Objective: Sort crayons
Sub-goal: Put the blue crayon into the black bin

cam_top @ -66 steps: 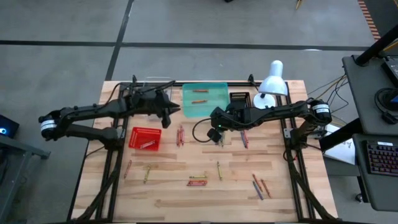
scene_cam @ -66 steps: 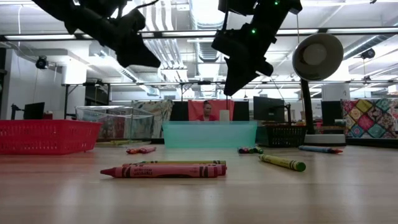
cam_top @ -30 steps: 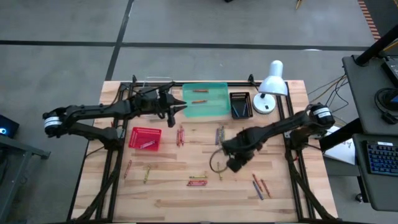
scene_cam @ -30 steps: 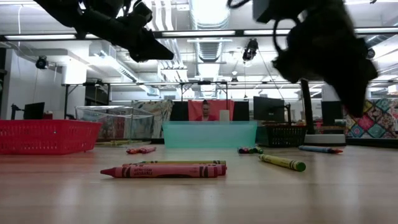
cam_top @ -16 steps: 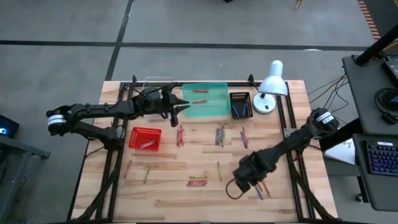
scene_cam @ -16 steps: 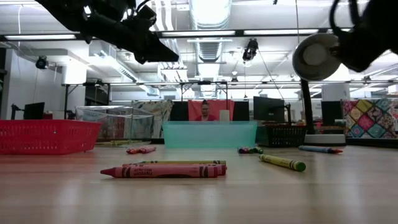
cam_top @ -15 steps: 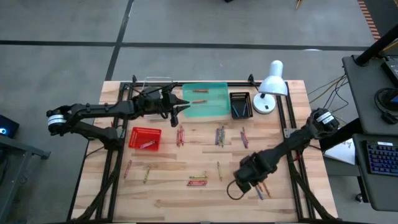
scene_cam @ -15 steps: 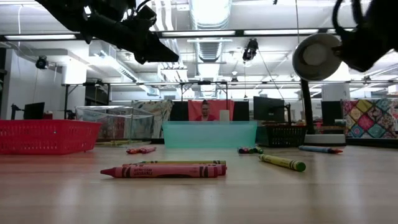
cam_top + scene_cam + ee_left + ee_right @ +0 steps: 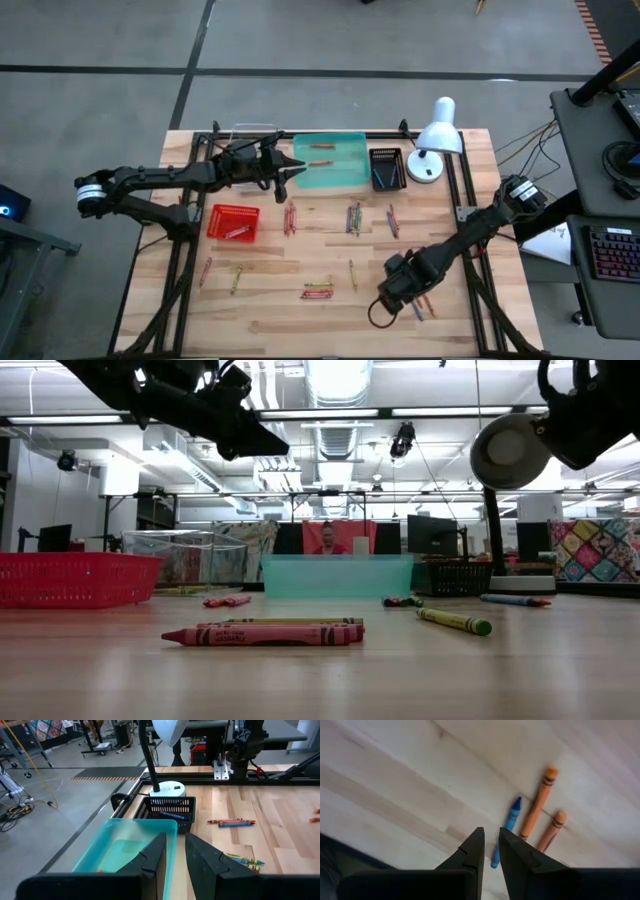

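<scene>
Right hand (image 9: 489,851) moved to table (image 9: 270,310) front, over crayons (image 9: 530,827).

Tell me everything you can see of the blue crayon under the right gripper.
The blue crayon is a thin wax stick with a pointed tip, lying flat on the pale wooden table. Two orange crayons lie close beside it, roughly parallel. The right gripper hovers just above it, jaws nearly closed with a narrow gap, holding nothing. Nothing but the table visibly touches it; its far end is partly hidden behind the jaws.
</scene>
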Robot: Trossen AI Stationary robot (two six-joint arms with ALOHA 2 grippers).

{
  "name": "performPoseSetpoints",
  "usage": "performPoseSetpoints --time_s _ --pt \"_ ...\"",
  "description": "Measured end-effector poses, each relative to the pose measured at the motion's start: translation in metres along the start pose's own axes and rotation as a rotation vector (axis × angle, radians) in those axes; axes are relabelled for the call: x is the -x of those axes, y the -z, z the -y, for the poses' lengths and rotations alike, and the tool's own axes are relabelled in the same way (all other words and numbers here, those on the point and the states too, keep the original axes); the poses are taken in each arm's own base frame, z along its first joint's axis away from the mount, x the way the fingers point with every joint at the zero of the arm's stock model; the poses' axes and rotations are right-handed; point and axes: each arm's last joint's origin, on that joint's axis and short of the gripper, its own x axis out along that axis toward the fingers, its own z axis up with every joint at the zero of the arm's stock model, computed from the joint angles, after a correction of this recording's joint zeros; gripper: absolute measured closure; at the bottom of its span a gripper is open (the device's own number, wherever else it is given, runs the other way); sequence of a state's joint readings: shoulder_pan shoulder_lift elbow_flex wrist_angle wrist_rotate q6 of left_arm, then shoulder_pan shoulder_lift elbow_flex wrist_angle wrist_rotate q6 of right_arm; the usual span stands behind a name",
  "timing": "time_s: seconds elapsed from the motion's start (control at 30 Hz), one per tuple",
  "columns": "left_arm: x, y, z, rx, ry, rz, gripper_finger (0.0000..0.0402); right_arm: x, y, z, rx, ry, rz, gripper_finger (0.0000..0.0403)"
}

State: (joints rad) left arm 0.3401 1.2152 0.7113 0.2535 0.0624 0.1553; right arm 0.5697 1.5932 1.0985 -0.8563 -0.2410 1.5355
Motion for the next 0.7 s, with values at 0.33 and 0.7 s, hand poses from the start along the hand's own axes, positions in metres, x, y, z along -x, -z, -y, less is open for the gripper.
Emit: performPoseSetpoints --time_s 0.33,0.7 --pt "0.000 0.000 0.000 0.008 0.001 -0.005 0.0347 -0.001 -0.001 0.001 -0.076 0.001 0.016 0.0314" --pt "0.000 -0.001 0.000 0.008 0.001 -0.005 0.0347 -0.022 -0.004 -0.008 -0.084 0.005 -0.029 0.0278"
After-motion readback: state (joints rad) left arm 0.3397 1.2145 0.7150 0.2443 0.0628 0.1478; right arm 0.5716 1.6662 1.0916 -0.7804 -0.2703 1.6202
